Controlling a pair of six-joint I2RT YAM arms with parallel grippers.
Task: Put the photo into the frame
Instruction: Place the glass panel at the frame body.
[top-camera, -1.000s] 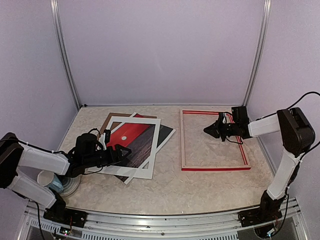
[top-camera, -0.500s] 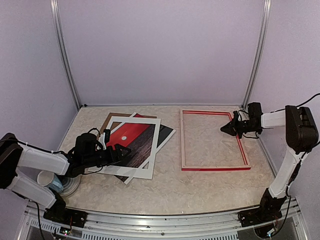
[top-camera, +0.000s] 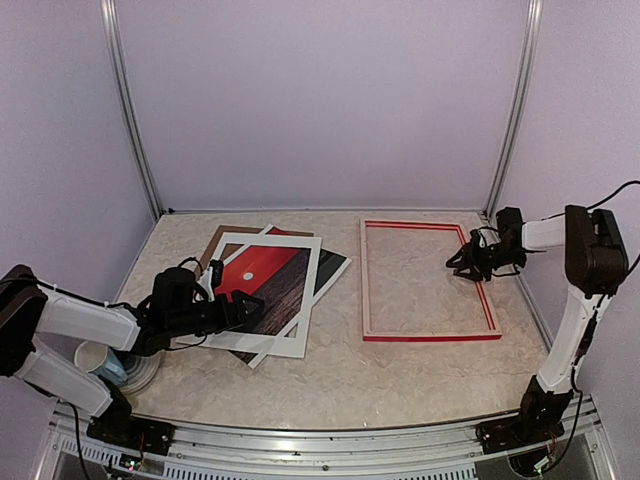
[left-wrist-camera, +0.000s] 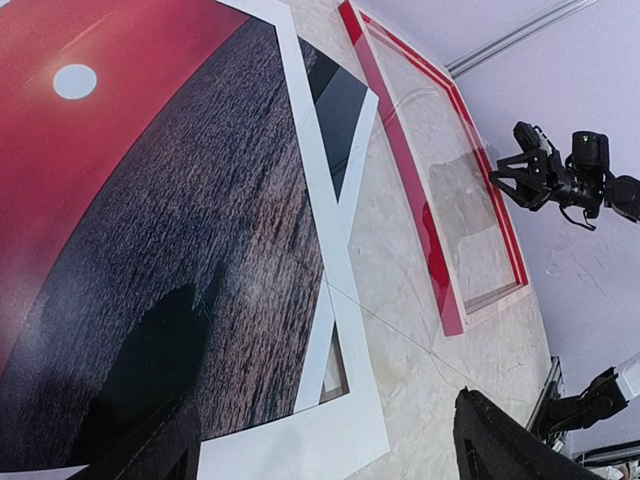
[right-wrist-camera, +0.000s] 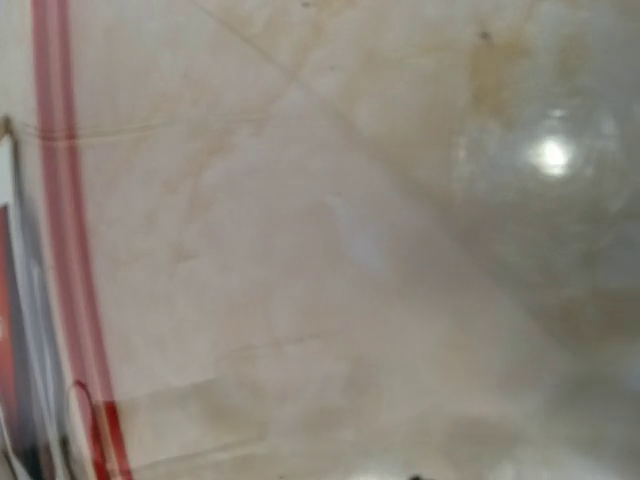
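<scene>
The photo (top-camera: 270, 280) lies face up directly beneath my left hand (top-camera: 240, 297), fingers (left-wrist-camera: 500, 440) spread and empty, so I should pinch its white border alone, then carry it flat to the frame (top-camera: 430, 337) well to that hand's right, where the right hand is opening, empty.

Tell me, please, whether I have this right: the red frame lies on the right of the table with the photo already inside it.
Not quite. The frame lies on the right of the table, but it is empty; the photo lies outside it, on the left. The top external view shows this.
</scene>
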